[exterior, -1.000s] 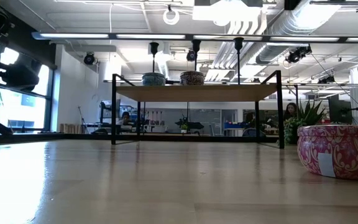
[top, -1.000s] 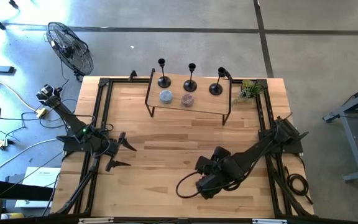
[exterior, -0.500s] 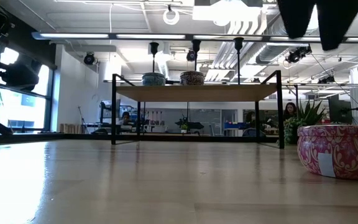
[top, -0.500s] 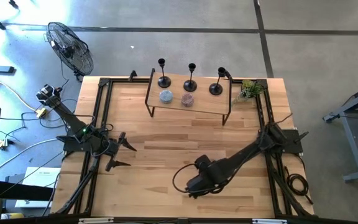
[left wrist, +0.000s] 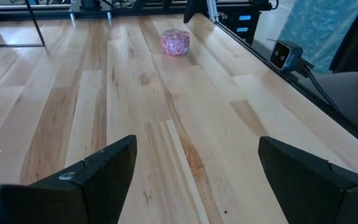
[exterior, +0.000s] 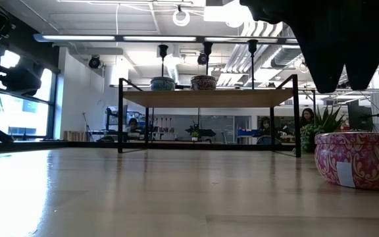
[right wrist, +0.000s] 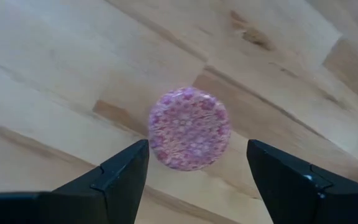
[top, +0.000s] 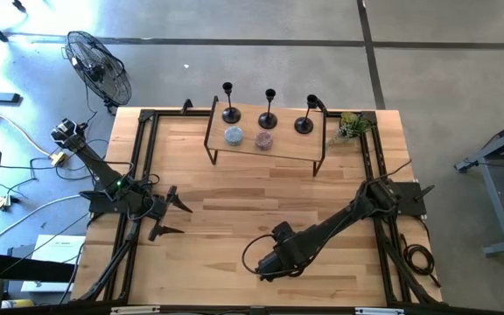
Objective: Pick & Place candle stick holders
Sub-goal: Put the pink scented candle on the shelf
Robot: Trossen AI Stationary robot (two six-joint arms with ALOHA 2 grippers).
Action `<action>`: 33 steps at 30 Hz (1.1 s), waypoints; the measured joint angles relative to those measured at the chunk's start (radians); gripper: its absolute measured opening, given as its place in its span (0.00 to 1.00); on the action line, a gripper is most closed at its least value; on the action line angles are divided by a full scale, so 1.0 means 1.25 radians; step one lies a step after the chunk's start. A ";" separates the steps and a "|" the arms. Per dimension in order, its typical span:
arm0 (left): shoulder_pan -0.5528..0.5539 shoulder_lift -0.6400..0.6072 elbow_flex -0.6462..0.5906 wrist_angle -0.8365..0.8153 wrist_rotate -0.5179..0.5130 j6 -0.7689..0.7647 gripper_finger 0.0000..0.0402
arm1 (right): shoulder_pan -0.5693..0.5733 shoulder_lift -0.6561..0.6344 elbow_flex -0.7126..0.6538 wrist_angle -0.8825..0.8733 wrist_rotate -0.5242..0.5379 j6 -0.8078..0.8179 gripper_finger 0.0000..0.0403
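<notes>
Concrete floor surrounds the pale wooden surface (top: 234, 210) in the high view, with a fan (top: 99, 66) off its far left corner. A small raised shelf (top: 274, 144) stands at the far edge; on it the three candle stick holders (top: 268, 109) stand upright in a row, with two small bowls (top: 248, 136) just in front of them whose contents cannot be made out. The left pincer (top: 171, 219) waits near the left edge with its fingers apart and holds nothing. The right pincer (top: 265, 267) reaches toward the near edge, well apart from the shelf. From the low view, the shelf's holders and bowls show level, and a pink patterned tin (exterior: 357, 159) sits closed on the surface at the right, beneath the dark right arm. From the left wrist view, that tin (left wrist: 175, 42) is far off between spread fingers. From the right wrist view, the pincer (right wrist: 197, 165) hangs over the tin (right wrist: 189, 128), fingers apart either side, not touching. No holder is picked yet; judging by this, the tin is being approached first, and the next move calls for lowering squarely before closing.
</notes>
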 joint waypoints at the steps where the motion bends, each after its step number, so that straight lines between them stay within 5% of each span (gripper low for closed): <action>1: 0.000 0.000 0.001 0.000 0.000 0.000 0.82 | 0.001 0.000 0.000 0.001 0.000 -0.001 0.66; 16: 0.000 0.000 0.001 0.001 0.000 0.000 0.82 | 0.009 0.000 0.000 0.006 0.042 -0.024 0.68; 24: 0.000 0.000 0.002 0.001 0.000 0.000 0.82 | 0.009 0.000 0.000 0.006 0.044 -0.033 0.76; 28: 0.000 0.000 0.002 0.001 0.000 0.000 0.82 | 0.015 0.000 0.000 0.070 0.056 -0.136 0.82; 33: 0.000 0.000 0.002 0.001 0.000 0.000 0.82 | 0.016 -0.001 -0.014 0.084 -0.025 -0.117 0.85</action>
